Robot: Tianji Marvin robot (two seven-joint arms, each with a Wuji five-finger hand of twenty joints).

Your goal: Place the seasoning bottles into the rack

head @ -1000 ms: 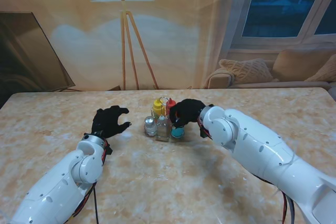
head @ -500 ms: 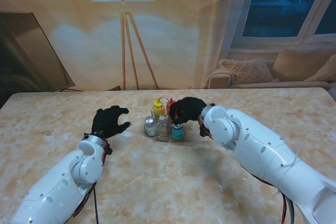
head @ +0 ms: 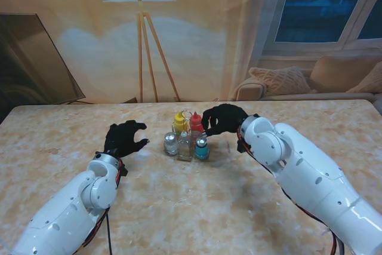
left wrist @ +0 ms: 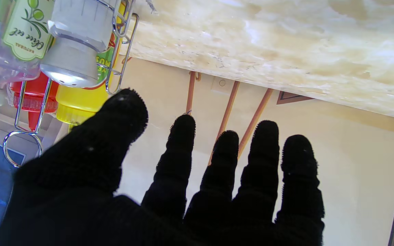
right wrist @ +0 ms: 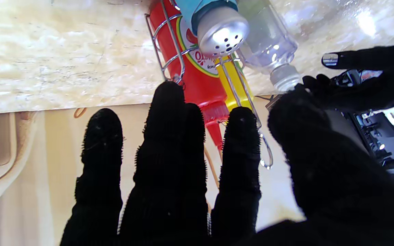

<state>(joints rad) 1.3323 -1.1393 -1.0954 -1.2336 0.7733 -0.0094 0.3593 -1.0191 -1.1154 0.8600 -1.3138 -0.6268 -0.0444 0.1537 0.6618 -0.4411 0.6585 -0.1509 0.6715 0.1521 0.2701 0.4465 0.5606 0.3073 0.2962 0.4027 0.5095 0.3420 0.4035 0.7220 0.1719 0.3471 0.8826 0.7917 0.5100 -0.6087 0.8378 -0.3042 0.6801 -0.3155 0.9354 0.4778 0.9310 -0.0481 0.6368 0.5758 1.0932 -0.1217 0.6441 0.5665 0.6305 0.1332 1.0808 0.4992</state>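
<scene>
A wire rack point(head: 186, 154) stands mid-table holding a yellow bottle point(head: 178, 122), a red bottle point(head: 195, 122), a clear oil bottle point(head: 184, 145), a silver-capped shaker point(head: 171, 143) and a blue shaker point(head: 202, 147). My right hand point(head: 223, 119) hovers open just right of the rack, apart from the bottles; its wrist view shows the red bottle point(right wrist: 197, 75), the blue shaker's perforated cap point(right wrist: 221, 31) and spread fingers point(right wrist: 169, 143). My left hand point(head: 125, 138) hovers open above the table left of the rack; its wrist view shows the rack wire point(left wrist: 120, 51) and shaker point(left wrist: 72, 41).
The marble table point(head: 197, 207) stretches wide on all sides of the rack. Beyond its far edge stand a floor lamp point(head: 143, 58), a sofa point(head: 310, 82) and a dark screen point(head: 33, 58).
My right hand has let go of the blue shaker, now standing in the rack, and has drawn back up and to the right with fingers spread. The left hand has stayed still.
</scene>
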